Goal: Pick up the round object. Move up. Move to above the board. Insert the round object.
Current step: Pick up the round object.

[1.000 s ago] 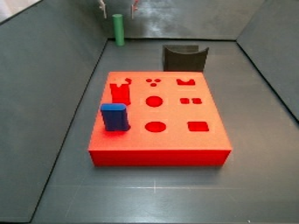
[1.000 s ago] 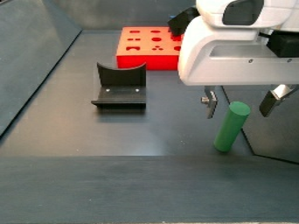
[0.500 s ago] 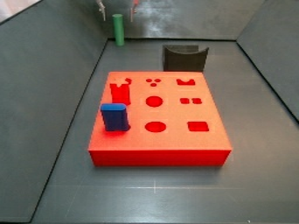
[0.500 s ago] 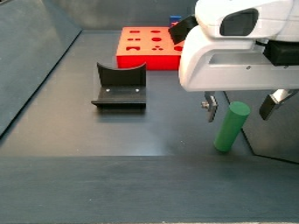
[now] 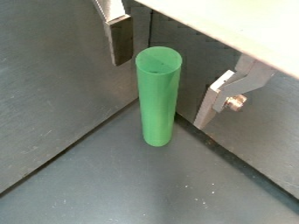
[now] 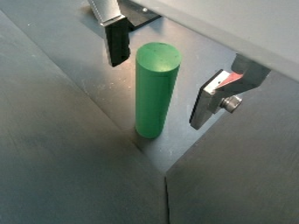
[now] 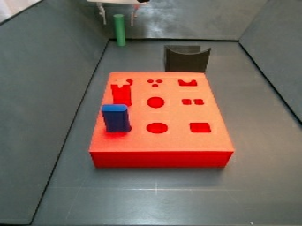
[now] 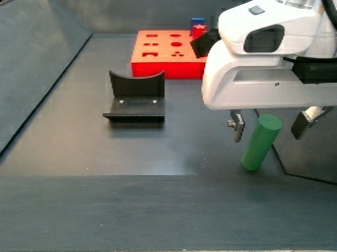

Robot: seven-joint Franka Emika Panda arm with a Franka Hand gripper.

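Open gripper [image 5: 170, 74] straddles the upright round object [image 5: 156, 96] untouched.

White housing [image 8: 263, 69] — silver-plated tool [image 8: 274, 122]

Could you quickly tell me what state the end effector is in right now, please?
End effector: open, one finger on each side of the upright round object, not touching it, holding nothing.

peg [image 5: 158, 96] plain green | board [image 7: 162, 119] red | block [image 7: 115, 117] blue | hand [image 8: 273, 122] silver, dark pads
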